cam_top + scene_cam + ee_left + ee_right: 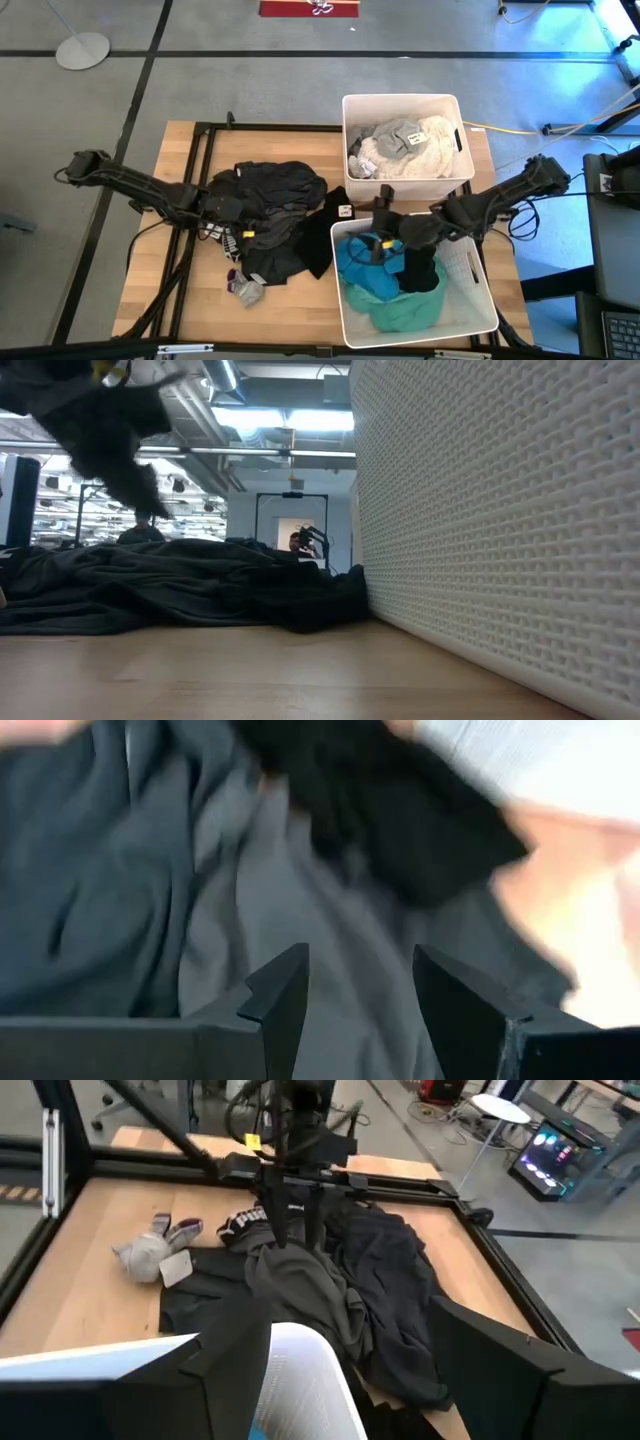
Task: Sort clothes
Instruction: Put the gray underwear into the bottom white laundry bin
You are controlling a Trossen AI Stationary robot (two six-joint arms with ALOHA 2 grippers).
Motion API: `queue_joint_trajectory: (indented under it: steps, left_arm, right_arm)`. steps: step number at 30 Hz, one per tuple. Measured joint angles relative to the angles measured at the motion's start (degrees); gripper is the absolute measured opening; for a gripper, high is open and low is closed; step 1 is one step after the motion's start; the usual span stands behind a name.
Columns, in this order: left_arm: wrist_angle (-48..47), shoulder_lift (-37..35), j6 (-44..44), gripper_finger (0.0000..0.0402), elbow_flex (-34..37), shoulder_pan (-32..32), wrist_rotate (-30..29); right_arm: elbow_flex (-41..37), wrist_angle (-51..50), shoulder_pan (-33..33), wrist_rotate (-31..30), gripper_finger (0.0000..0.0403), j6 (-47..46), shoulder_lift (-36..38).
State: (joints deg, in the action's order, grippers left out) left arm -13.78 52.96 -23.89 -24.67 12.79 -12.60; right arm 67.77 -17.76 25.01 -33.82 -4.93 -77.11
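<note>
A pile of dark grey and black clothes lies on the wooden table left of two white bins. My left gripper stands over the pile, pointing down, part open and empty over a dark grey garment. It also shows in the right wrist view. My right gripper is open and empty over the left rim of the near bin, which holds a teal garment and a black one. The far bin holds white, cream and light grey clothes. My left gripper holds nothing between its two fingers, pointing down. The cloth lies below the fingers. It lies on the pile on the table. Nothing hangs below the gripper.
A small grey sock bundle with a white tag lies near the table's front left. A black piece with white lettering lies beside the pile. Black frame rails run along the table's left and far sides. The near bin's mesh wall stands close.
</note>
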Motion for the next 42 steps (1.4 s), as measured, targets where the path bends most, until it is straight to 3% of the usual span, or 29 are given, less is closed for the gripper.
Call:
queue_joint_trajectory:
  steps: [5, 12, 18, 22, 29, 35, 42]
  left_arm:
    - [-7.95, 2.18, -4.63, 0.0171, 0.00, 0.81, -4.31]
    - [-8.07, 4.95, -3.97, 0.0171, -0.02, 0.62, -5.16]
    - [-4.99, 8.32, -3.23, 0.0163, -0.02, 0.65, 0.81]
    - [-2.69, 9.91, -2.46, 0.0126, -0.02, 0.64, 1.63]
    - [0.12, 10.26, -1.15, 0.0013, 0.00, 0.64, 1.75]
    - [-0.16, 9.85, -0.75, 0.0007, -2.87, 0.77, 3.48]
    - [-0.35, 4.94, 6.18, 0.0006, -7.80, 0.97, 2.29]
  right_arm:
    - [-0.01, 1.35, -2.38, 2.63, 0.0269, 2.06, -2.34]
    - [-0.01, 1.31, -3.44, 3.87, 0.0269, 1.96, -4.99]
    - [-0.01, 1.29, -3.29, 3.91, 0.0269, 1.93, -5.67]
    - [-0.01, 1.29, -3.29, 3.91, 0.0269, 1.91, -5.67]
    - [-0.01, 1.29, -3.29, 4.73, 0.0269, 1.78, -5.67]
    - [-0.01, 1.33, -3.29, 4.94, 0.0269, 2.01, -5.67]
    - [2.69, 2.85, -3.29, 4.30, 0.0269, 4.45, -5.67]
